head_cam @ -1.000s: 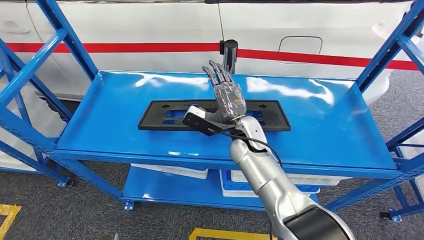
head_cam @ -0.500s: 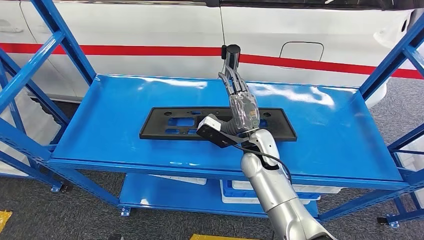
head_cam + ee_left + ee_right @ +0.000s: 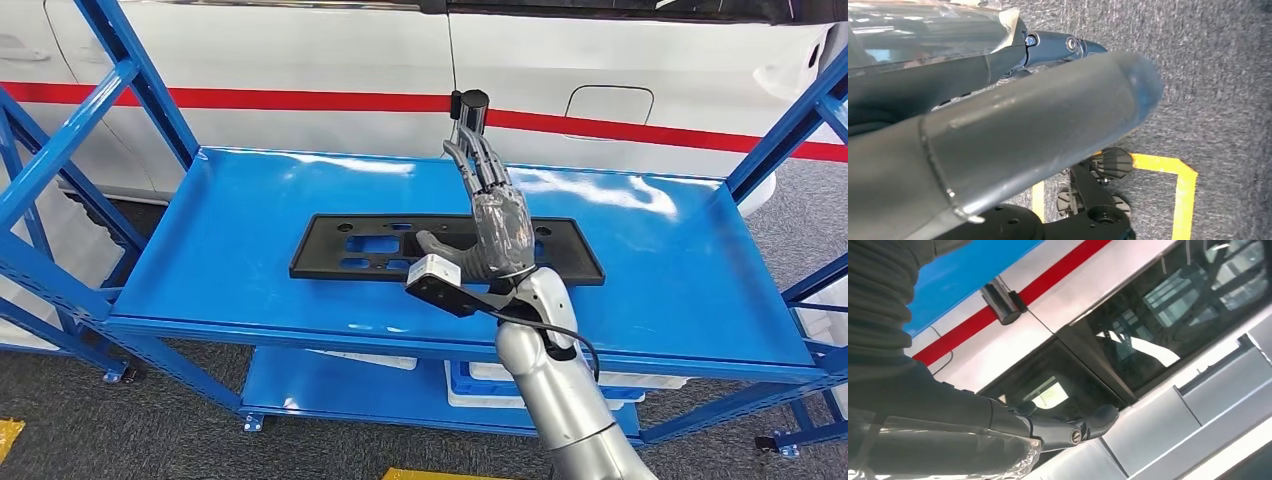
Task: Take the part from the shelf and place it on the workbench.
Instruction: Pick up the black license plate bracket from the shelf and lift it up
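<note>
Head view shows the part [image 3: 446, 248], a long flat black plate with cut-outs, lying flat on the blue top deck of the shelf [image 3: 250, 210], roughly mid-deck with its long side across the view. Nothing lifts or grips it. The right hand [image 3: 490, 222] is raised above the plate's middle to right stretch, fingers [image 3: 478, 160] straight, close together and pointing away from the robot towards the white vehicle [image 3: 300, 60] behind the shelf; the thumb sticks out to the side, and the hand holds nothing. Whether the palm touches the plate I cannot tell. I judge this to be the reach, before any grasp. The next move calls for lowering the hand to an edge of the plate and closing around it. At the left wrist, the left hand [image 3: 998, 145] hangs over grey floor, fingers seemingly extended and empty.
</note>
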`<state>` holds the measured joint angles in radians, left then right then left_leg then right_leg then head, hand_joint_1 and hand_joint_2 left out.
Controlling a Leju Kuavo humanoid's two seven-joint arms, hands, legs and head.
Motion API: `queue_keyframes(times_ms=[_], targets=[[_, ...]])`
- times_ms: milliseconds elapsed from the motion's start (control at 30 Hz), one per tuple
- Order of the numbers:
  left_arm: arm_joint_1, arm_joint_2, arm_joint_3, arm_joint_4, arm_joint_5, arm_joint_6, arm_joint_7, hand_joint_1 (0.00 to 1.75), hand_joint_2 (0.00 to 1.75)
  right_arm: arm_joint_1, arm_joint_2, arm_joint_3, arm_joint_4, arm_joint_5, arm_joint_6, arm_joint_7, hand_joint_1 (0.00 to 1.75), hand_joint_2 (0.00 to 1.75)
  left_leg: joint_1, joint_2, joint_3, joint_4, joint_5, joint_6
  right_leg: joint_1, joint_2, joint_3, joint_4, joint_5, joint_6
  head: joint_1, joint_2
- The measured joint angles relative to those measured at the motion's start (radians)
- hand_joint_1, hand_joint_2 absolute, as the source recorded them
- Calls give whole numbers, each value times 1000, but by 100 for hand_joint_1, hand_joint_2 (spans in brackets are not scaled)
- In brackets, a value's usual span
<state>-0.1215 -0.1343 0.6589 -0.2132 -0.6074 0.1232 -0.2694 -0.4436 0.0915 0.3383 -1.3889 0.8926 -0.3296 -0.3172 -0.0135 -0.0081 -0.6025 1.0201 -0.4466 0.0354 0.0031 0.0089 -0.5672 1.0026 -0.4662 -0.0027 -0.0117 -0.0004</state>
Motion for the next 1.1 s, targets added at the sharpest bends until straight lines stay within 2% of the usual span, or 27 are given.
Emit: queue_keyframes(times_ms=[167,400,633,800,1100], targets=[[7,0,18,0,0,-2,0,0,0,50,-47,34,-134,-34,51,-5,0,175,2,0,0,0,0,0,0,0,0,0,0,0,0,0],[6,-1,24,0,-16,-5,8,0,0,105,-88,117,-206,49,81,45,0,175,7,0,1,0,0,0,1,0,0,0,0,0,0,0],[4,-4,25,0,-27,-14,11,0,0,114,-100,155,-206,83,98,78,0,175,10,0,0,0,0,-1,3,0,0,1,0,-1,0,0],[0,-8,28,0,-37,-14,19,0,0,94,-90,168,-169,115,114,119,0,175,11,0,0,0,0,-1,4,0,0,1,0,-1,0,0],[-2,-9,29,0,-45,-14,23,0,0,77,-76,168,-113,119,116,126,0,175,11,0,0,0,0,-1,3,0,0,1,0,-1,0,0]])
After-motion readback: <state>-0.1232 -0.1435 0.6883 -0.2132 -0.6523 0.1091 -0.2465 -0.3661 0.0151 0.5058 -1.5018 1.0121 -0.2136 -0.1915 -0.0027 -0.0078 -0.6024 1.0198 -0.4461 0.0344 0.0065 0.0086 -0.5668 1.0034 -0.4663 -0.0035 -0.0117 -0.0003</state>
